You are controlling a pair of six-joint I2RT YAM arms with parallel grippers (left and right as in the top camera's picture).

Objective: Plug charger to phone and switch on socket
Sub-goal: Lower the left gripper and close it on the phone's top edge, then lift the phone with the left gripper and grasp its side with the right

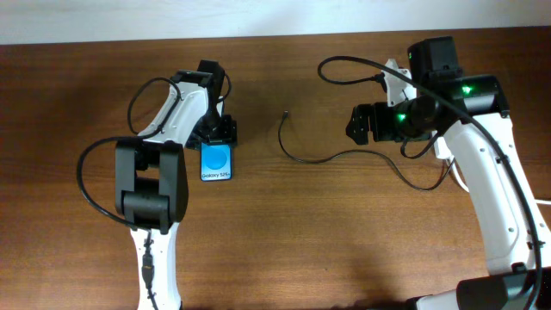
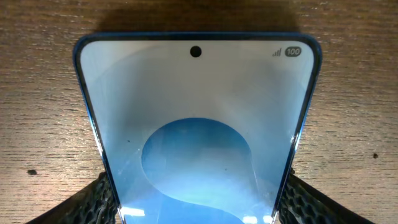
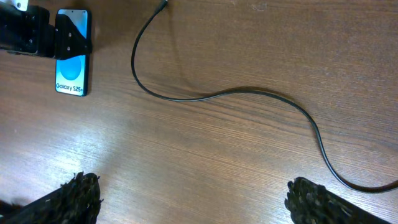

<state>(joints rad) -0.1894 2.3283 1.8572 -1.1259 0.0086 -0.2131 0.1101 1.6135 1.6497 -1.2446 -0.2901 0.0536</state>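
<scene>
The phone point(image 1: 217, 164) lies flat on the wooden table, blue screen up, with the "Galaxy" strip at its near end. My left gripper point(image 1: 217, 140) is shut on its middle, one finger on each long side; the left wrist view shows the phone point(image 2: 196, 106) filling the space between the fingers point(image 2: 198, 208). The charger point(image 1: 318, 158) is a thin black cable curving across the table's middle, with its plug tip point(image 1: 287, 113) free and well right of the phone. My right gripper point(image 1: 355, 123) is open and empty above the cable point(image 3: 249, 92). The socket is hidden under the right arm.
The right wrist view shows the phone point(image 3: 71, 78) at the top left, with the left gripper's black body on it. The cable's plug tip point(image 3: 163, 3) lies at the top edge. The robots' black wires loop over both arms.
</scene>
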